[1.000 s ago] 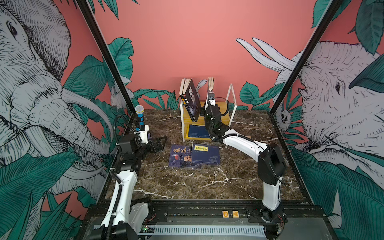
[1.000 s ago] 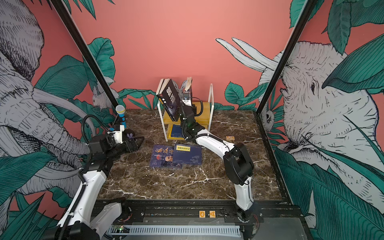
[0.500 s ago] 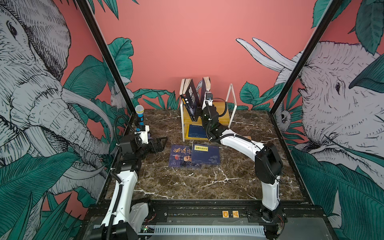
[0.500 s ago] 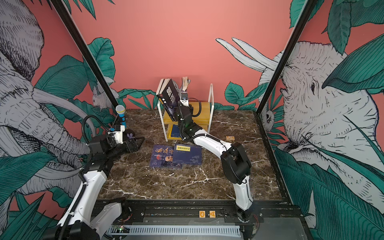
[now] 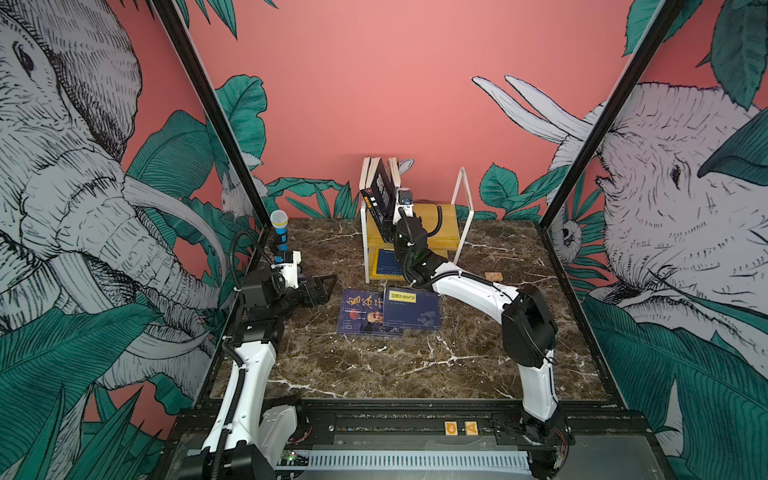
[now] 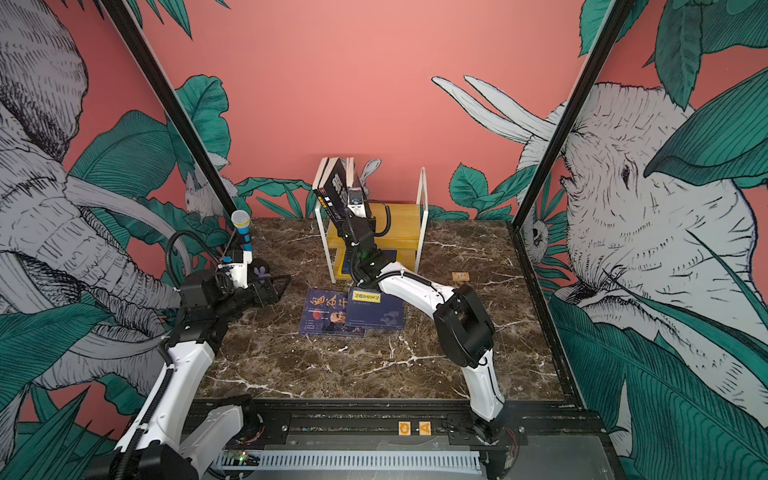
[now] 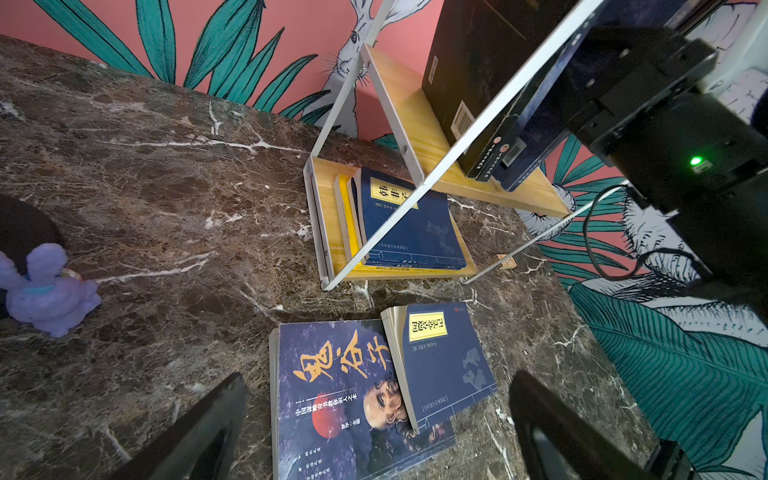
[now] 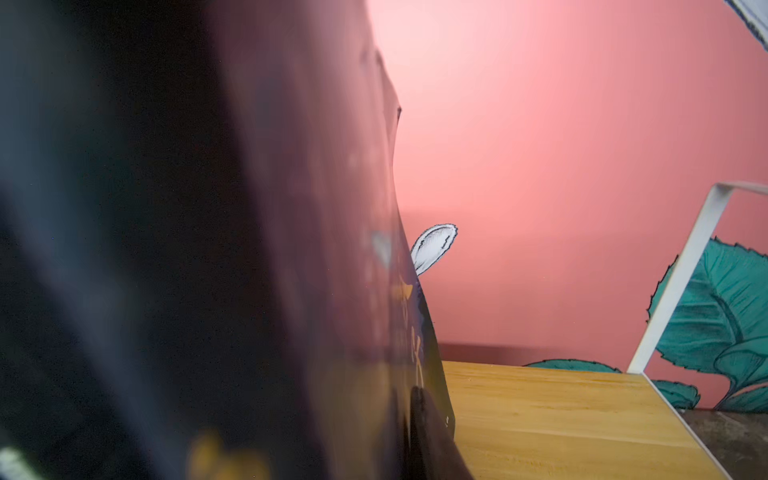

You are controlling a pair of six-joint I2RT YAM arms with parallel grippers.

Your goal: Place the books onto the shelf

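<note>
Left wrist view: left gripper [image 5: 323, 289] has its fingers spread wide with nothing between them. It sits front-left of the shelf [image 5: 451, 228], apart from it.
Right gripper [image 5: 398, 204]: at the shelf's upper board, against a navy book [image 7: 540, 120] standing there. One finger [image 8: 430, 432] lies on its cover, but I cannot tell whether the jaws pinch it or have let go.
Upper board: black book [image 5: 381, 187] with white characters leans toward the shelf's left frame, with the navy book beside it.
Lower board: labelled navy book [image 7: 415, 232] lies flat on a yellow book [image 7: 344, 216].
Table before the shelf: calligraphy book [image 5: 359, 311] lies flat, with a second labelled book [image 5: 411, 309] overlapping its right edge.
Purple toy [image 7: 45, 286]: well left of the shelf.
</note>
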